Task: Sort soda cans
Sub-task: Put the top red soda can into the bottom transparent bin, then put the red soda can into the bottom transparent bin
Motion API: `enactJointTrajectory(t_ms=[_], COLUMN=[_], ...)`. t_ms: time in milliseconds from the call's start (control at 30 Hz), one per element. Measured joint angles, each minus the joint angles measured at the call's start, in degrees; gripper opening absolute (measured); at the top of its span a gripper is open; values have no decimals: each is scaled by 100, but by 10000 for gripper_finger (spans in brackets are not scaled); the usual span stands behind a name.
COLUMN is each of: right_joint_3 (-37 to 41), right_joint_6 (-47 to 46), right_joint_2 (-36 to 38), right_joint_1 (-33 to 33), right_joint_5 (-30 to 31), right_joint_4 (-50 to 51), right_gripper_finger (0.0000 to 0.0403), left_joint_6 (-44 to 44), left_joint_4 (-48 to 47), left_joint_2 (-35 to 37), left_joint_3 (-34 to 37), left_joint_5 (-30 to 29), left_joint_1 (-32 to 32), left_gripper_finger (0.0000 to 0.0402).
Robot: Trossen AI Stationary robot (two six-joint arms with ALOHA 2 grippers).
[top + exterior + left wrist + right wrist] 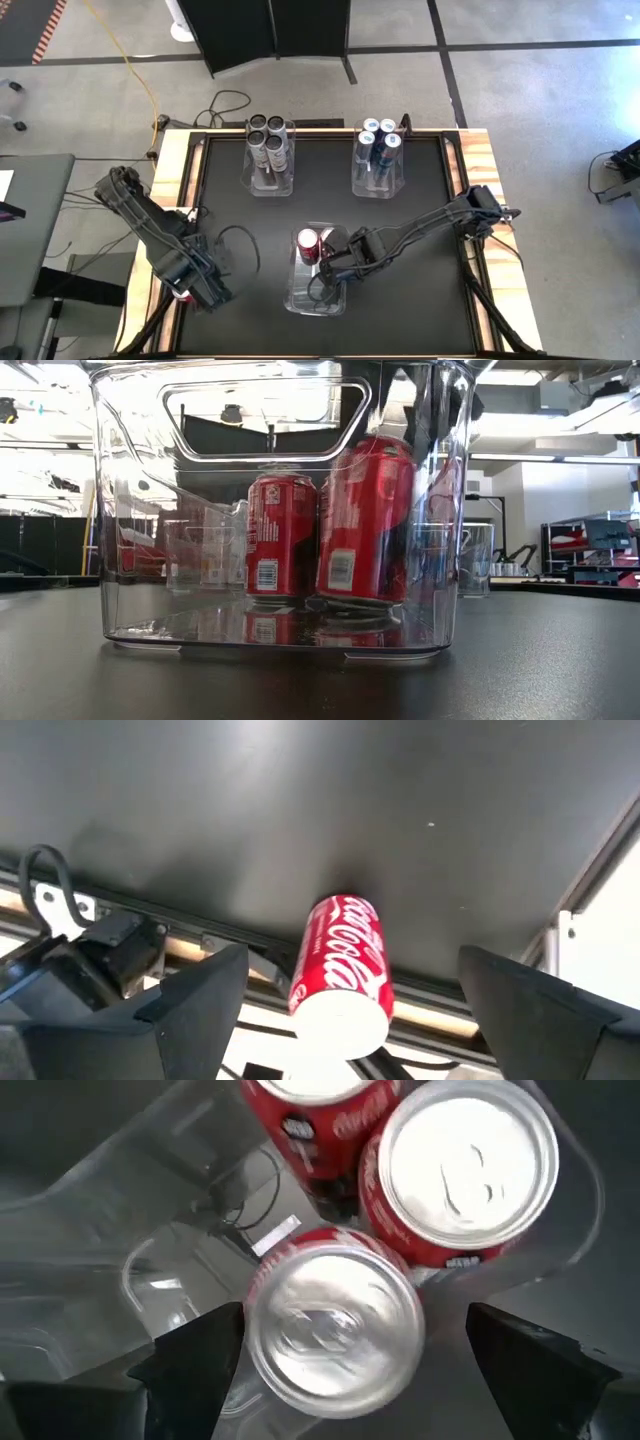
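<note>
My right gripper (pixel 335 262) is open over the near clear bin (pixel 300 295), with one finger on either side of a standing red can (pixel 335 1325) and not touching it. Two more red cans (pixel 470 1165) (pixel 320 1100) stand beside it in the bin. The low view shows two red cans (pixel 280 535) (pixel 365 520) on the bin's floor. My left gripper (pixel 190 290) is open at the table's near left edge. Its fingers stand on either side of a red can (pixel 340 970) that stands upright at the rim of the black top, and they do not touch it.
A clear bin holding several dark cans (pixel 270 140) stands at the far left. A clear bin holding several blue-and-silver cans (pixel 380 140) stands at the far right. The wooden table rim (pixel 170 190) and cables (pixel 235 245) lie near the left arm.
</note>
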State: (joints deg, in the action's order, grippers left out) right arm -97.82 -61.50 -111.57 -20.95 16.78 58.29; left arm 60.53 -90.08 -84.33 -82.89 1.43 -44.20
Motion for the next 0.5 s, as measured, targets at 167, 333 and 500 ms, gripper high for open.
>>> enactJointTrajectory(t_ms=[167, 333, 500], right_joint_3=[-484, -985, -1494], right_joint_6=[306, 669, 1055], right_joint_2=[2, -2, -2], right_joint_1=[2, 2, -6], right_joint_5=[71, 314, 483], right_joint_4=[84, 134, 181], right_gripper_finger=[399, 398, 398], left_joint_6=[124, 348, 1109], left_joint_4=[11, 7, 5], left_joint_2=[0, 0, 0], left_joint_3=[81, 81, 81], left_joint_5=[-4, 184, 916], left_joint_1=[-87, -88, -114], left_gripper_finger=[353, 356, 369])
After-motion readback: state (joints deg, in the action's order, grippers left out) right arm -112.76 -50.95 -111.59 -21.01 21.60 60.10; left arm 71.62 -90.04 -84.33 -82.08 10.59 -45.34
